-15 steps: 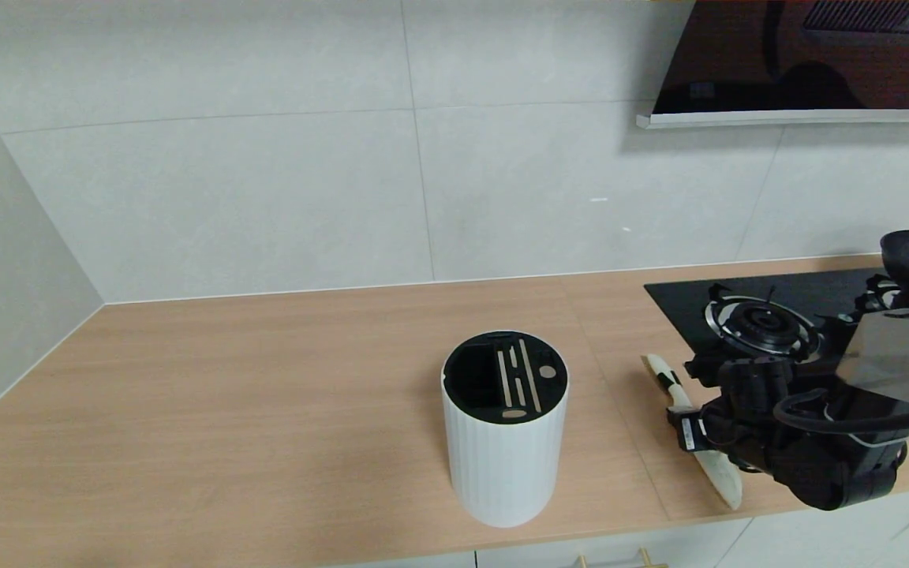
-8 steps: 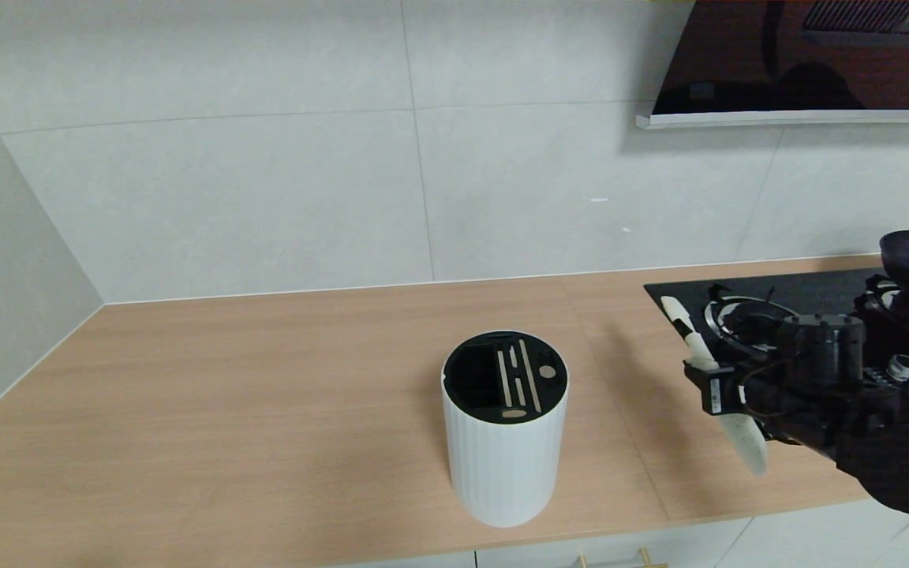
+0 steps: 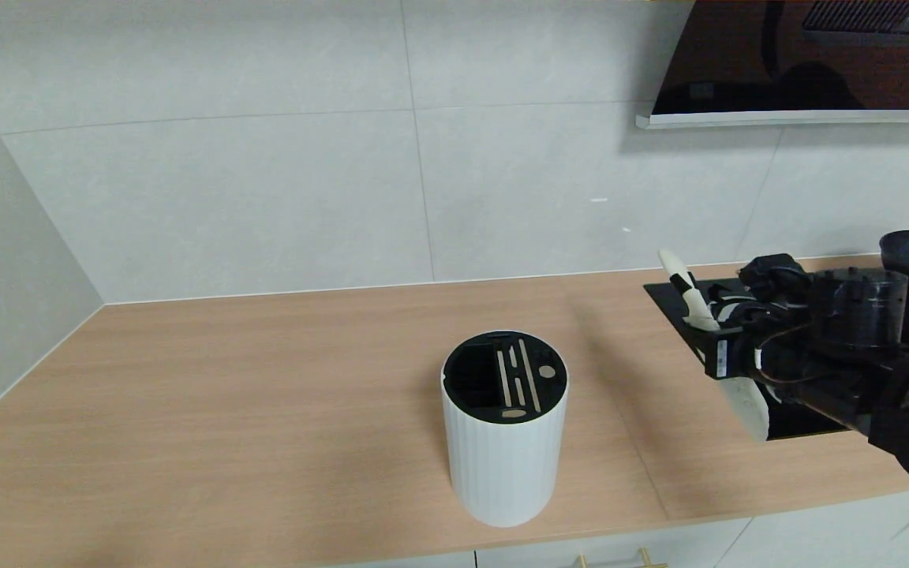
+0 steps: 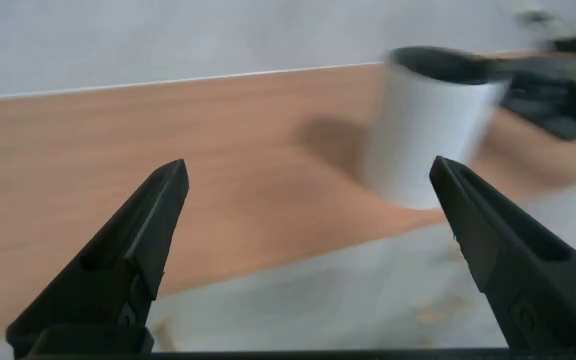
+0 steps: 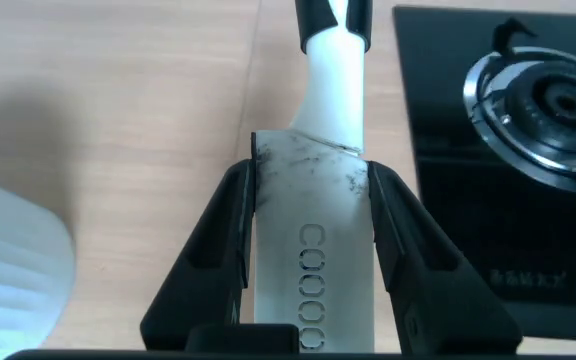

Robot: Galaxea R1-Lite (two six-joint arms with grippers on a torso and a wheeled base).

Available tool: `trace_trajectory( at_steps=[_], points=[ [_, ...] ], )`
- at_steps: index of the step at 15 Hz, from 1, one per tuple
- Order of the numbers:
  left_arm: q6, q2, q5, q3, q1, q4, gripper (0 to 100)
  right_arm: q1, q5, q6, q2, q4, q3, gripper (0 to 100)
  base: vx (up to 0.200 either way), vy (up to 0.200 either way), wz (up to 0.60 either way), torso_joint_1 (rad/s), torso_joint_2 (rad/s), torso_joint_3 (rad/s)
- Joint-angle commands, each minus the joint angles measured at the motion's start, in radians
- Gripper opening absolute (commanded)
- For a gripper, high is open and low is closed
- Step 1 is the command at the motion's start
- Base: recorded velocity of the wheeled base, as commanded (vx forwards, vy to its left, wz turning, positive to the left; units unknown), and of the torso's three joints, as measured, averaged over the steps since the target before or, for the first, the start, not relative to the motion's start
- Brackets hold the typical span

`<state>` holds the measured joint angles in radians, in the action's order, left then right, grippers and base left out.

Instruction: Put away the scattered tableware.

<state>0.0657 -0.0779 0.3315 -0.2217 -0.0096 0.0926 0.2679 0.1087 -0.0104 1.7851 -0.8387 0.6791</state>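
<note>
- Gripping a white knife (image 3: 746, 398) by its blade, the right pincer (image 3: 727, 355) holds it tilted in the air over the left edge of the black cooktop (image 3: 802, 420), handle toward the wall.
- The white slotted holder (image 3: 506, 442) stands upright on the wooden surface (image 3: 265, 394), well apart from the knife.
- The left pincer (image 4: 308, 180) hangs spread wide, holding nothing.

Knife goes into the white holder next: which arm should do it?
Right. The right gripper grips the knife above the counter, beside the holder; the left gripper is open and empty.
</note>
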Motion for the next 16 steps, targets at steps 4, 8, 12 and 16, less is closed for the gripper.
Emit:
trace_trajectory(
  at_steps=[4, 8, 12, 16],
  points=[
    [0.002, -0.602, 0.146, -0.4, -0.009, -0.007, 100, 0.123, -0.001, 0.0, -0.055, 0.175, 0.267, 0, 0.0, 0.0, 0.0, 0.0, 0.0, 0.0],
    [0.052, -0.881, 0.144, -0.495, -0.124, -0.16, 100, 0.211, 0.0, 0.0, -0.066, 0.187, 0.28, 0, 0.0, 0.0, 0.0, 0.0, 0.0, 0.0],
    [0.243, -1.054, 0.107, -0.456, -0.343, -0.372, 100, 0.303, 0.006, 0.001, -0.138, 0.19, 0.24, 0, 0.0, 0.0, 0.0, 0.0, 0.0, 0.0],
    [0.333, -1.189, 0.104, -0.387, -0.428, -0.603, 100, 0.383, 0.008, 0.004, -0.161, 0.19, 0.209, 0, 0.0, 0.0, 0.0, 0.0, 0.0, 0.0]
  ],
)
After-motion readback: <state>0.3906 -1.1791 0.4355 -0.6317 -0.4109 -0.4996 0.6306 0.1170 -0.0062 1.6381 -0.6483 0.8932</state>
